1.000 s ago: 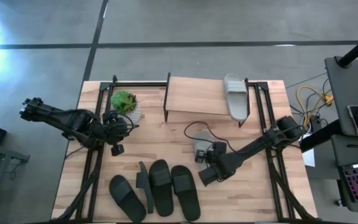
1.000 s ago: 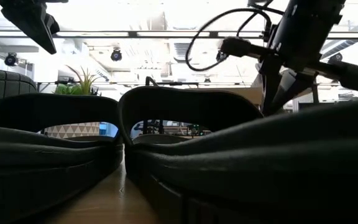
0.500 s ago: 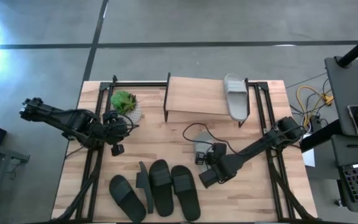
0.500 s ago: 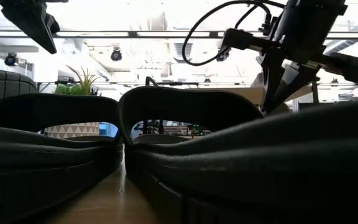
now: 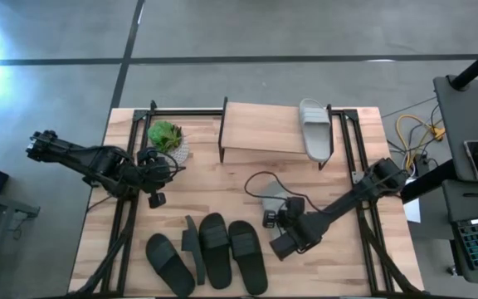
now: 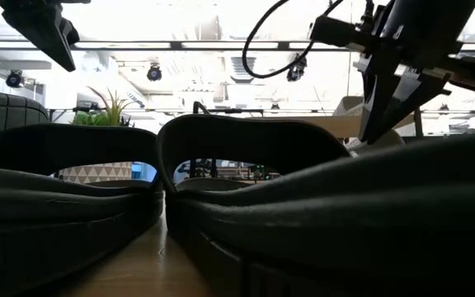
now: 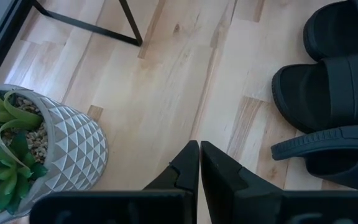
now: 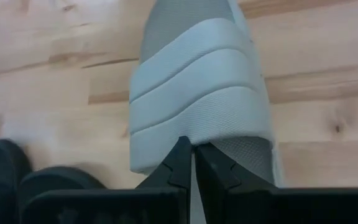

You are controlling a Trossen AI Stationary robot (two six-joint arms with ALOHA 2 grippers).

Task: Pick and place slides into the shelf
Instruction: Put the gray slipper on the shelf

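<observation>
Near the worktop's middle, we see our right pincer (image 8: 192,163), fingers pressed together, holding the strap of a light grey rubber slide (image 8: 197,93). Since a second ago it has drawn back toward the front edge, beside the row of black rubber slides (image 5: 214,249). Another grey slide (image 5: 314,127) rests on the low wooden-topped shelf (image 5: 260,129). Our left pincer (image 7: 199,165), also pressed together, waits near the potted plant (image 7: 36,149).

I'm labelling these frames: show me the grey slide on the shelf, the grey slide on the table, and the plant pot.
grey slide on the shelf (image 5: 314,126): high view, its strap.
grey slide on the table (image 8: 199,87): right wrist view, its ribbed strap.
plant pot (image 7: 74,148): left wrist view, its patterned wall.
</observation>
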